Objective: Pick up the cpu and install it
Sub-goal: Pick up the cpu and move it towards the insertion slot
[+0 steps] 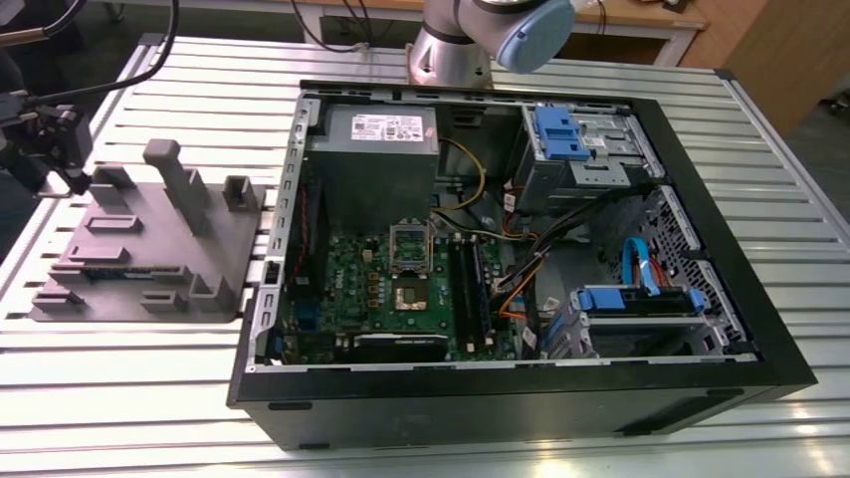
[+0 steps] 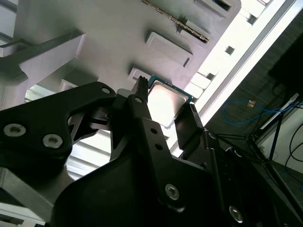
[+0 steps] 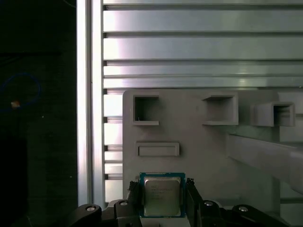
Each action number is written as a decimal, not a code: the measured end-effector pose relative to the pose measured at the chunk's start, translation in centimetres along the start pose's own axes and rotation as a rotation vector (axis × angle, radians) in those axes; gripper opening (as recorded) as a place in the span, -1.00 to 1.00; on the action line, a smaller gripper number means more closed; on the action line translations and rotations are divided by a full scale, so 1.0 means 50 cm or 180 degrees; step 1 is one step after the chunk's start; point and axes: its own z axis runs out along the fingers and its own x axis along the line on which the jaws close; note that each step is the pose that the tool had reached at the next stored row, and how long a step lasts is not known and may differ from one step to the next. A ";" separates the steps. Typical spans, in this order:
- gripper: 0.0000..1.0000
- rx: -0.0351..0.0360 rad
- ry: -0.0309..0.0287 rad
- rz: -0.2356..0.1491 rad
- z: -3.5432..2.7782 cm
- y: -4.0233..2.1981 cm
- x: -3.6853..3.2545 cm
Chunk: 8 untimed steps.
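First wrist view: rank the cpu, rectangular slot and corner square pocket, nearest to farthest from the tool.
1. cpu, right at the tool.
2. rectangular slot, next along the grey fixture.
3. corner square pocket, beyond the slot, by the fixture's edge.

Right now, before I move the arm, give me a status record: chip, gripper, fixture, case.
chip: silver top showing, framed by the gripper, over the fixture
gripper: at the chip; grip unconfirmed
fixture: grey block on the slatted table, exterior view's left of the case
case: open, green board with dark socket inside
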 end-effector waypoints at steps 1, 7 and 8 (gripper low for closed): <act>-0.06 0.0000 0.0000 0.0000 -0.001 0.000 0.000; -0.06 0.0000 0.0000 0.0000 -0.009 0.000 0.000; -0.06 0.0000 0.0000 0.0000 -0.010 0.000 0.000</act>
